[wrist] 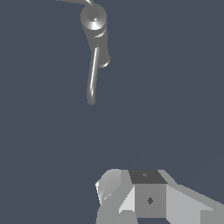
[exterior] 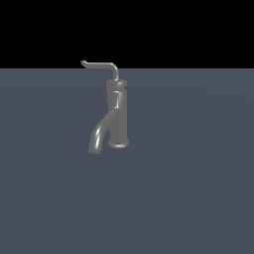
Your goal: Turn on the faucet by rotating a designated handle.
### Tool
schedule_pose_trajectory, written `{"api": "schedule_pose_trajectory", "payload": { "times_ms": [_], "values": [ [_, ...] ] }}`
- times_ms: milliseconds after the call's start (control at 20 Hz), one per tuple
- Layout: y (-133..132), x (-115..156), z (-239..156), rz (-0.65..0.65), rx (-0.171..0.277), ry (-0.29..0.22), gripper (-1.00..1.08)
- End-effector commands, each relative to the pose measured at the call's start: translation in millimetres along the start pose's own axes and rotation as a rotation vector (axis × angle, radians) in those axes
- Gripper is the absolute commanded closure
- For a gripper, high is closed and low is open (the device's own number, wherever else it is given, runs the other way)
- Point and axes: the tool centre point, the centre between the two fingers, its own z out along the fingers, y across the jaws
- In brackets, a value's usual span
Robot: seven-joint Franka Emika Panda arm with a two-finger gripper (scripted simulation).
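The grey faucet [exterior: 119,114] stands upright on the flat grey-blue floor, its thick spout [exterior: 99,134] curving down toward the exterior view's left. The thin bent handle [exterior: 101,64] sits on top and points to the exterior view's left, ending in a small upturned tip. In the wrist view I see the faucet [wrist: 95,30] from above, its spout [wrist: 92,78], and only a short piece of the handle [wrist: 74,1] at the picture's edge. My gripper [wrist: 140,192] shows only in the wrist view, well apart from the faucet. Its fingers appear pressed together with nothing between them.
The floor [exterior: 198,173] is a plain grey-blue surface around the faucet, with a black background beyond its far edge. My arm does not show in the exterior view.
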Motion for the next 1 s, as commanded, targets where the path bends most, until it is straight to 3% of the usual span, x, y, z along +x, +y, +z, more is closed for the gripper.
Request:
{"api": "schedule_pose_trajectory", "payload": {
  "times_ms": [0, 950],
  "values": [
    [0.0, 0.0, 0.0, 0.000, 0.000, 0.000, 1.08],
    [-7.3, 4.9, -1.0, -0.034, 0.031, -0.004, 1.08]
  ]
}}
